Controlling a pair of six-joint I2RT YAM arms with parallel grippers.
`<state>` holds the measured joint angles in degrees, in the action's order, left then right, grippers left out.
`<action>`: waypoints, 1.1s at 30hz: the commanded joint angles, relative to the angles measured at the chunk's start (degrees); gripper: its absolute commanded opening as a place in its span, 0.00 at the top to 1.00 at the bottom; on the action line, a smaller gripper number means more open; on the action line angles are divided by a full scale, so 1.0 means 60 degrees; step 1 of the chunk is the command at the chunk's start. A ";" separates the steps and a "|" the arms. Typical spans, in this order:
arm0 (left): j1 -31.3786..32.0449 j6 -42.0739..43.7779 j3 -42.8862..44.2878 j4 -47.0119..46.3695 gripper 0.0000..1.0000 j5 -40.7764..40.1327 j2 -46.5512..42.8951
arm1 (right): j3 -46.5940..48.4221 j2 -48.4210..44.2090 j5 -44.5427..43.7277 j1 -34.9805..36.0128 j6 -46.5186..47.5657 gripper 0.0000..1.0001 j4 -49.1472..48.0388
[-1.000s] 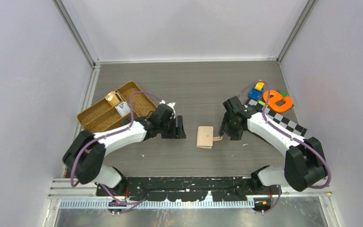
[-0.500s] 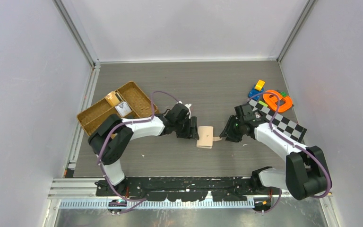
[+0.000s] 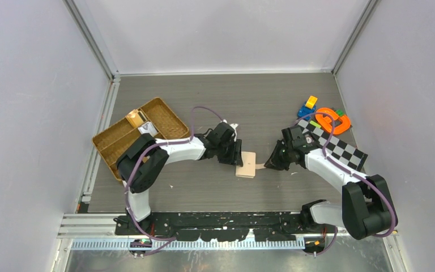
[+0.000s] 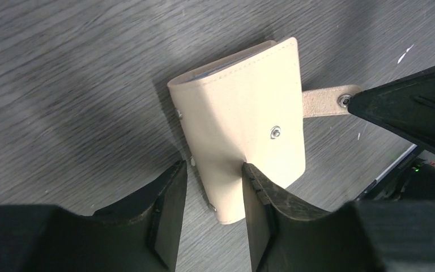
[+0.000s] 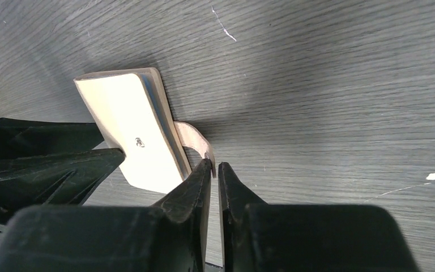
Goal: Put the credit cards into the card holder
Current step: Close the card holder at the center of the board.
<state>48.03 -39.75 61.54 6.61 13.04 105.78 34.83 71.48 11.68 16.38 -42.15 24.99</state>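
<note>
While both of my arms reach in toward the middle of the table [image 3: 204, 96], the card holder [image 3: 246, 165] lies flat between them, a little nearer than the centre. It is folded closed, with its snap tab [image 4: 323, 101] undone and sticking out to the right. A small metal stud [image 4: 274, 132] shows on the peach cover, and thin pale layers show along the folded edge in my right wrist view.

My left claw [image 4: 214, 170] comes in from the left and stands narrowed around the holder's left edge. One finger [image 4: 167, 215] is down on the wood just beside it and the other is over the cover. From this angle I cannot tell whether the two are pressing the leather or only bracketing it.

My right claw [image 5: 212, 165] comes from the right, its fingers drawn almost together to a thin slit. The curled end of the tab is nipped at their tips and lifted a little off the wood, with a shadow under it.

Well apart at the far left sits the brown wicker tray [image 3: 113, 148], with two small things in its compartments. At the far right lie an orange ring toy [image 3: 333, 120], a blue and yellow toy [image 3: 307, 107] and a checkered board [image 3: 340, 148], partly under my right arm.
</note>
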 commanded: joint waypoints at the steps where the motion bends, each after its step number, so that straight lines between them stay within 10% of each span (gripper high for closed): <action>1: 0.0242 0.0693 0.0430 0.0951 0.59 -0.0833 0.0513 | 0.0018 -0.0236 0.0085 -0.0040 0.0012 0.88 -0.0274; 33: 0.0608 0.0911 0.0584 0.1680 0.69 -0.1503 0.0998 | 0.0883 0.2082 0.2900 0.0680 0.1183 0.99 -0.2248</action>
<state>51.07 -35.77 66.59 11.86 7.31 108.31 37.76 82.56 27.75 19.29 -36.29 13.67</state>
